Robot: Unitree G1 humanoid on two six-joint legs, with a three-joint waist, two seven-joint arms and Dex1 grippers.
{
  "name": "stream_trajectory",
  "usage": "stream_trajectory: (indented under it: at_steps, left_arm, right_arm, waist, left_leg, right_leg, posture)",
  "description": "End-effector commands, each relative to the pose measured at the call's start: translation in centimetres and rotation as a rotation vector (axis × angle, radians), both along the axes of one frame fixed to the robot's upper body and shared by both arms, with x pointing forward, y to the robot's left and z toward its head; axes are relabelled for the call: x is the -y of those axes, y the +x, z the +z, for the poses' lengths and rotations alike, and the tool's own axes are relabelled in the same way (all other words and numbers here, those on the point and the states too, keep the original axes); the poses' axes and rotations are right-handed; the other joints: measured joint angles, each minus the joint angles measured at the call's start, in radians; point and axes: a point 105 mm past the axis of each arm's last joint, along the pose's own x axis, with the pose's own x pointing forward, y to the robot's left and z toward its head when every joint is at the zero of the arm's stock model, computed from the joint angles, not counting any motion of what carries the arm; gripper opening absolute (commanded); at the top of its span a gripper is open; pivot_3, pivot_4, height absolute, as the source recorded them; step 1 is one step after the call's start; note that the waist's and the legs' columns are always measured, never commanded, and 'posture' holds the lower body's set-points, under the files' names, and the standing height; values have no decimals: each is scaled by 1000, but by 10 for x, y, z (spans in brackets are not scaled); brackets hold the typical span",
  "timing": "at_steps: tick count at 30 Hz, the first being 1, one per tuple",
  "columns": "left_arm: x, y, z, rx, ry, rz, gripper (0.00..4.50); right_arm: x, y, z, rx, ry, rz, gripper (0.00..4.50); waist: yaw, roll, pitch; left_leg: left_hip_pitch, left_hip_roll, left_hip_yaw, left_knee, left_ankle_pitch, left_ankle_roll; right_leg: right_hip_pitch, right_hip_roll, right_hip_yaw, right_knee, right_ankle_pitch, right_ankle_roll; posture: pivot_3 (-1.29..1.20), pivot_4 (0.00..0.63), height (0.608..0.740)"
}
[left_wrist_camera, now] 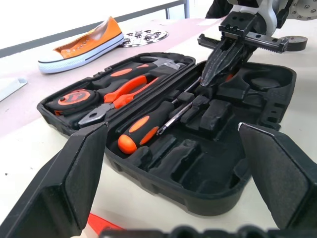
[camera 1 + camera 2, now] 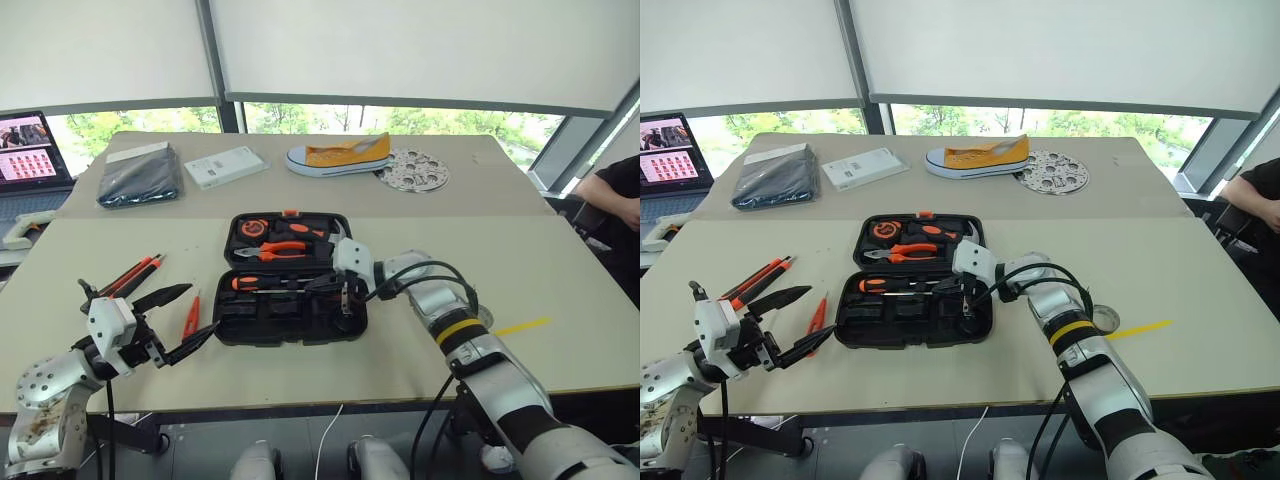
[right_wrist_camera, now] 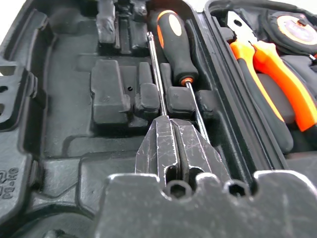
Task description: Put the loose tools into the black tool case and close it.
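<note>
The black tool case [image 2: 290,322] holds a screwdriver [image 1: 146,130] with an orange-and-black handle, orange-handled pliers [image 2: 275,250] and an orange-faced tape measure [image 2: 249,228]. On the beige desk [image 2: 560,260] sits a yellow shoe [image 2: 338,156] (white sole), beside a black-and-white patterned disc [image 2: 413,170].

The left arm comes in low at the near left, its silver forearm rising to a white wrist block. The left gripper [image 2: 178,322] points level and toward the right, and its two black fingers [image 1: 79,173] are spread wide apart with nothing between them. The right arm reaches in from the near right, bent at the elbow, a yellow band around the forearm and black cables looped over the wrist. The right gripper [image 2: 343,305] angles down and to the left, and its two black fingers [image 3: 161,148] are pressed flat together, tips meeting, with only a thin seam between them.
</note>
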Motion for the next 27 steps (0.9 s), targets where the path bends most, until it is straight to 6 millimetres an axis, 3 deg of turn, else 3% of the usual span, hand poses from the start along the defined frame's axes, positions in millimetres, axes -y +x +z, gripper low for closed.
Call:
stream_trajectory:
  at_steps: [1,3,4,5,9,11,14,17,19,22,27]
  left_arm:
    - [-8,-5,11,25,8,41,4500]
    - [-20,-9,12,11,-8,90,4500]
    - [-28,-12,11,-3,-14,125,4500]
    - [-40,-17,10,-19,-18,172,4500]
    - [-89,-38,-1,-111,-24,409,4500]
    - [-118,-51,-10,-196,-16,580,4500]
    - [-137,-71,-14,-254,-31,675,4500]
    - [-158,-92,-17,-314,-21,784,4500]
    - [-163,-100,-19,-346,-23,815,4500]
    - [-153,-101,-15,-371,-47,778,4500]
    - [-110,-73,-1,-416,-75,674,4500]
  right_arm:
    - [4,1,11,24,82,-31,40]
    - [8,-7,35,33,213,10,40]
    - [15,-14,44,31,263,32,591]
    - [24,-21,51,43,304,51,707]
    - [59,-46,67,108,413,33,2110]
    - [76,-63,68,120,446,45,2812]
    - [98,-84,62,143,463,47,3817]
    - [128,-95,43,156,387,-43,3817]
    - [143,-99,37,101,395,-96,4046]
    - [153,-97,36,112,401,-149,4443]
    - [139,-96,49,154,439,-96,4443]
  waist:
    - [-4,0,0]
    - [-4,0,0]
    - [-3,0,0]
    - [-3,0,0]
    - [0,0,0]
    - [4,-1,0]
    - [10,-1,0]
    - [15,-1,0]
    - [18,-1,0]
    - [20,-2,0]
    - [22,-4,1]
  left_leg:
    - [0,0,0,0,0,0]
    - [-1,0,-1,0,0,-1]
    - [-2,0,-1,0,0,-1]
    - [-4,0,-1,0,0,-1]
    - [-7,0,-3,-6,0,0]
    - [-7,0,-3,-9,-1,-2]
    - [-6,0,-4,-12,-2,-3]
    - [-5,0,-3,-13,-2,-3]
    - [-4,0,-3,-13,-2,-4]
    - [-3,0,-3,-13,-2,-4]
    - [0,5,-4,-13,-6,-12]
  right_leg:
    - [0,0,0,0,0,0]
    - [0,0,0,0,0,0]
    - [-1,-1,0,0,0,0]
    - [-2,-1,-2,0,1,2]
    - [-5,-3,-3,-3,2,7]
    - [-5,-3,-5,-5,1,6]
    - [-5,-2,-7,-5,-2,4]
    - [-6,-2,-8,-5,-3,3]
    - [-5,-2,-9,-5,-5,2]
    - [-4,-3,-8,-5,-10,-4]
    - [-2,-3,-9,-4,-12,3]
  posture:
    - [0,150,740]
    - [0,150,740]
    - [0,150,740]
    - [0,150,740]
    - [0,150,740]
    - [0,150,740]
    - [0,150,740]
    - [0,150,740]
    - [0,150,740]
    - [0,150,740]
    - [0,150,740]
